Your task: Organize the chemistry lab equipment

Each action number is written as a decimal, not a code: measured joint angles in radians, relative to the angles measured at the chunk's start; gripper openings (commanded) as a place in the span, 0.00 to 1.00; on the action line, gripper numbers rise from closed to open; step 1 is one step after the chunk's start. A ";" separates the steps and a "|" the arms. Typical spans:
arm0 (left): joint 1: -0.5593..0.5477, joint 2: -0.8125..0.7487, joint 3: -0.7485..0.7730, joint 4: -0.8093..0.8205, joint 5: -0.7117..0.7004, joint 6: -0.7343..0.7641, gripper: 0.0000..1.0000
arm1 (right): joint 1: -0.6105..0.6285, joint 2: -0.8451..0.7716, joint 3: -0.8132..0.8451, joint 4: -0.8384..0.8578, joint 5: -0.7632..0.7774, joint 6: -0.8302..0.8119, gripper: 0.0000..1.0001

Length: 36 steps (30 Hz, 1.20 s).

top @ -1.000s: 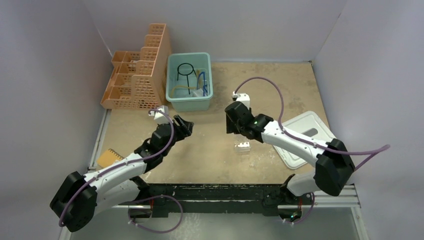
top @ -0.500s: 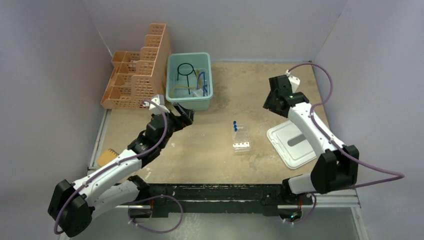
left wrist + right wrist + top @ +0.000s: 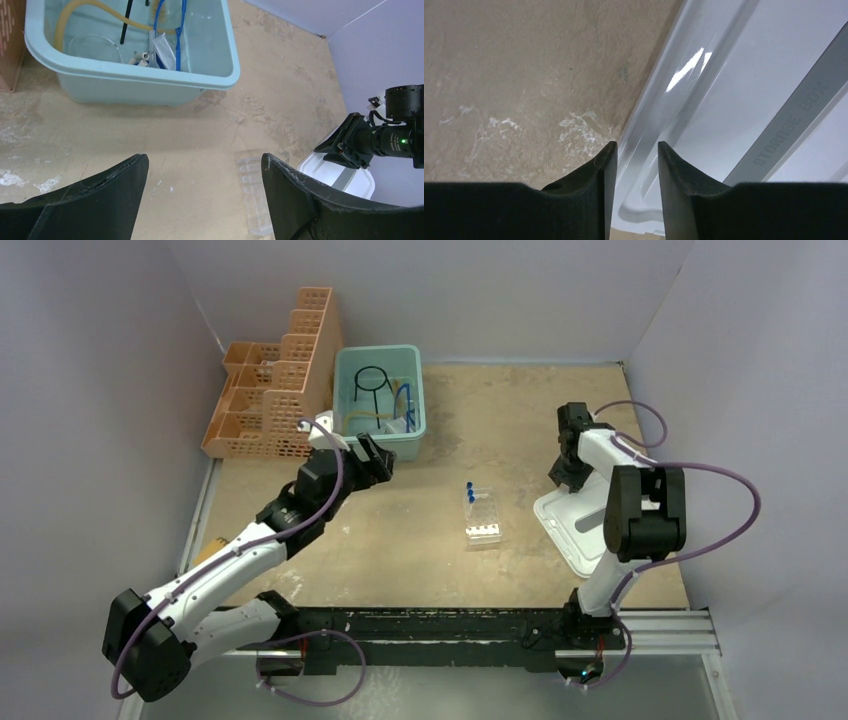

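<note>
The left gripper point(image 3: 205, 165) hangs with its matte black fingers spread wide. The smooth teal tub point(image 3: 150, 82) holding the amber hose point(image 3: 75, 12) sits just beyond it, and the clear ribbed tube rack point(image 3: 252, 195) lies nearer, beside one finger. The right gripper point(image 3: 636, 150) straddles the rounded rim of the glossy white lid point(image 3: 749, 90), its fingers narrowly parted; whether they pinch it cannot be told.

Ref. top view. We log an orange lattice rack point(image 3: 275, 390) at far L, stepped in tiers, standing against the wall point(image 3: 100, 390). Just R of it sits a pale teal bin point(image 3: 378, 445), rectangular w/ a rolled rim; we see its front wall again in the L wrist view point(image 3: 125, 90). At R we note a white lid point(image 3: 575, 540) lying flat on the brown tabletop point(image 3: 420, 560); its grey strip reads "STORAGE BOX". Tabletop shows white scuffs. A black rail point(image 3: 450, 625) runs along the near edge.
</note>
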 measured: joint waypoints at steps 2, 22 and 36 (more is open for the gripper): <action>0.000 0.010 0.000 -0.015 0.010 0.003 0.82 | -0.006 0.023 0.000 0.004 0.008 0.012 0.38; 0.000 0.093 0.063 -0.035 0.029 0.031 0.81 | -0.066 0.066 0.014 0.054 -0.008 0.108 0.00; -0.027 0.359 0.307 -0.059 0.277 0.077 0.79 | -0.071 -0.005 0.087 0.107 -0.259 0.005 0.00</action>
